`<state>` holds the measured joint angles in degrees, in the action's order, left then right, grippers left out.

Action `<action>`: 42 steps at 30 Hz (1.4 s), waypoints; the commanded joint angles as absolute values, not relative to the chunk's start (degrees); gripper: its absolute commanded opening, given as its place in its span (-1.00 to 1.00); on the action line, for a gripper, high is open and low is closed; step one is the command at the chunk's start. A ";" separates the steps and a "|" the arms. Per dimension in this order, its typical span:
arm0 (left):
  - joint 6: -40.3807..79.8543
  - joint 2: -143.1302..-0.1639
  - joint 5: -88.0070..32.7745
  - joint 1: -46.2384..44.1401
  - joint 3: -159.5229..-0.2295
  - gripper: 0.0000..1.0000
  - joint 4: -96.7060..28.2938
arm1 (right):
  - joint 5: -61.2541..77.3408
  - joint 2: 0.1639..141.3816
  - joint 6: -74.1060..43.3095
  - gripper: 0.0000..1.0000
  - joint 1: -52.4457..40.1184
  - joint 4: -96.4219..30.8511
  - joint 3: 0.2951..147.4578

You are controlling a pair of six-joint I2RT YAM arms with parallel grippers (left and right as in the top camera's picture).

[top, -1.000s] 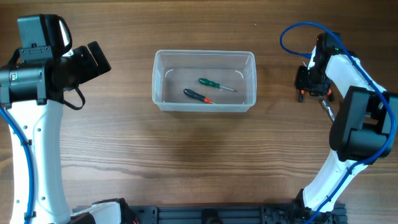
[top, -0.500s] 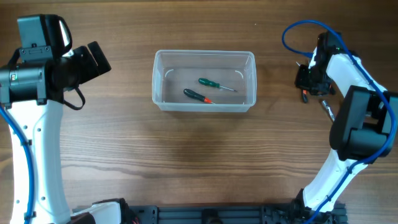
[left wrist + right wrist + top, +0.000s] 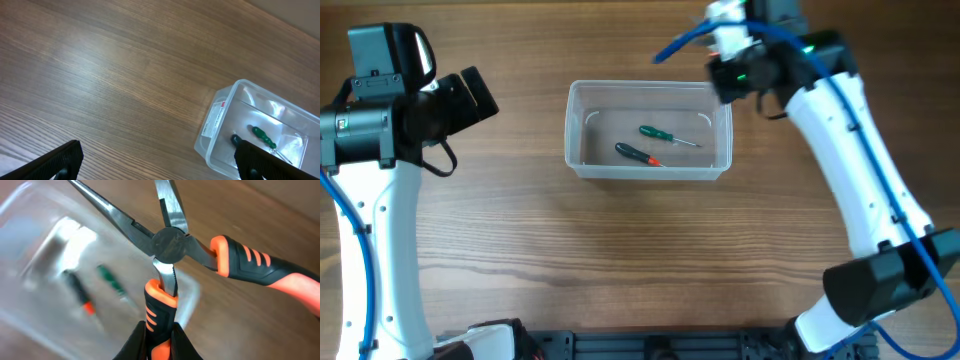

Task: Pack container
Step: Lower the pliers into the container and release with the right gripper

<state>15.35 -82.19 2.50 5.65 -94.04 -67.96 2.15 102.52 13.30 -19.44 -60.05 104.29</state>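
The container [image 3: 570, 130], a clear plastic tub, stands at the table's middle back. Inside lie a green-handled screwdriver [image 3: 658, 133] and a black-and-orange one [image 3: 635, 153]. My right gripper [image 3: 728, 72] hovers at the tub's far right corner. In the right wrist view this gripper [image 3: 160, 336] is shut on one orange-and-black handle of the pliers [image 3: 169, 242], whose jaws are spread above the blurred tub [image 3: 30, 290]. My left gripper [image 3: 480, 95] stays open to the left of the tub, and the left wrist view shows the gripper [image 3: 157, 162] holding nothing, with the tub [image 3: 215, 125] off to the lower right.
Bare wooden tabletop [image 3: 640, 260] surrounds the tub. The left arm's white column [image 3: 380, 240] stands along the left edge. The right arm [image 3: 860, 170] stretches from the front right corner toward the tub. A white label [image 3: 214, 116] is on the tub's end wall.
The right gripper shut on the pliers at the table's right side, then swung left and back with them to the tub's far right corner. The left arm has not moved.
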 commanded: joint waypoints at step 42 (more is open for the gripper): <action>15.86 -82.63 2.44 5.91 -94.13 1.00 -67.64 | 2.61 90.32 -4.08 0.96 -6.57 -67.11 110.83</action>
<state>15.35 -82.19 2.48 5.65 -94.04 -67.94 4.32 98.10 11.20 -18.74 -66.13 109.75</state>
